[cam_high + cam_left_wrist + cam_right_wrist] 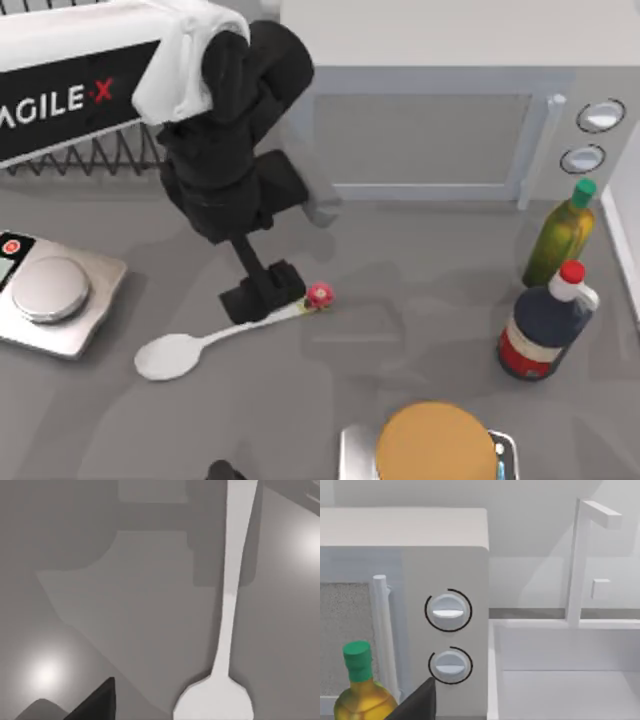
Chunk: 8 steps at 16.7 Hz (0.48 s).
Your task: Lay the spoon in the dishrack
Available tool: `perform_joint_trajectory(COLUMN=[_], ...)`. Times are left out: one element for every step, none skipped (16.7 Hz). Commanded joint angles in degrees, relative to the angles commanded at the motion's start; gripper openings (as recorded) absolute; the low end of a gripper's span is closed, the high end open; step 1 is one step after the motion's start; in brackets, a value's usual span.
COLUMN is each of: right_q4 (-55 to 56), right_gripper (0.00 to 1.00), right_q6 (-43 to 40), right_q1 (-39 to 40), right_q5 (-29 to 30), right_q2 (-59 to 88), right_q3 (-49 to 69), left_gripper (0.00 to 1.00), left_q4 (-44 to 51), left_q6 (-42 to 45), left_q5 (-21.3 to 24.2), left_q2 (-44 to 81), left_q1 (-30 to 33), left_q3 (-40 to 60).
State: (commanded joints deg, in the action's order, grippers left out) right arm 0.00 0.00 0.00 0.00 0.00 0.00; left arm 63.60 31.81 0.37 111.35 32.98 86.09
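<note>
The white spoon (175,355) lies flat on the grey table, its bowl toward the front left and its red-pink knob (320,294) toward the middle. My left gripper (264,298) is still above the table near the spoon, its fingers open but not yet around the thin handle. In the left wrist view the spoon (230,610) runs along the table, with one dark fingertip (97,702) at the edge. The black wire dishrack (105,155) stands at the back left, partly hidden under my left arm. One fingertip (420,702) of my right gripper faces the microwave.
A silver kitchen scale (55,300) sits left of the spoon. The microwave (430,130) fills the back. An oil bottle (562,232) and a dark sauce bottle (545,325) stand at right. A brown round item (435,445) rests on a second scale at the front.
</note>
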Motion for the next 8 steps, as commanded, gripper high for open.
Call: perform_joint_trajectory(right_q4=[0.0,0.0,0.0,0.0,0.0,0.0,0.0,0.0], right_gripper=[1.0,1.0,1.0,1.0,1.0,1.0,1.0,1.0], right_q6=[0.0,0.0,0.0,0.0,0.0,0.0,0.0,0.0], right_q1=[0.0,0.0,0.0,0.0,0.0,0.0,0.0,0.0], right_q5=[0.0,0.0,0.0,0.0,0.0,0.0,0.0,0.0], right_q2=[0.0,0.0,0.0,0.0,0.0,0.0,0.0,0.0], right_q3=[0.0,0.0,0.0,0.0,0.0,0.0,0.0,0.0], left_gripper=[1.0,1.0,1.0,1.0,1.0,1.0,1.0,1.0], left_q4=[0.7,1.1,1.3,1.4,1.4,1.4,1.4,1.2], left_q6=[0.6,1.0,1.2,1.2,1.2,1.2,1.2,1.2], left_q5=[-0.1,-0.1,-0.1,-0.1,-0.1,-0.1,-0.1,-0.1], left_q2=[1.6,2.7,3.4,3.5,3.5,3.5,3.5,3.3], left_q1=[0.6,1.0,1.2,1.2,1.2,1.2,1.2,1.0], left_q3=[1.9,3.2,3.8,4.0,4.0,4.0,4.0,3.8])
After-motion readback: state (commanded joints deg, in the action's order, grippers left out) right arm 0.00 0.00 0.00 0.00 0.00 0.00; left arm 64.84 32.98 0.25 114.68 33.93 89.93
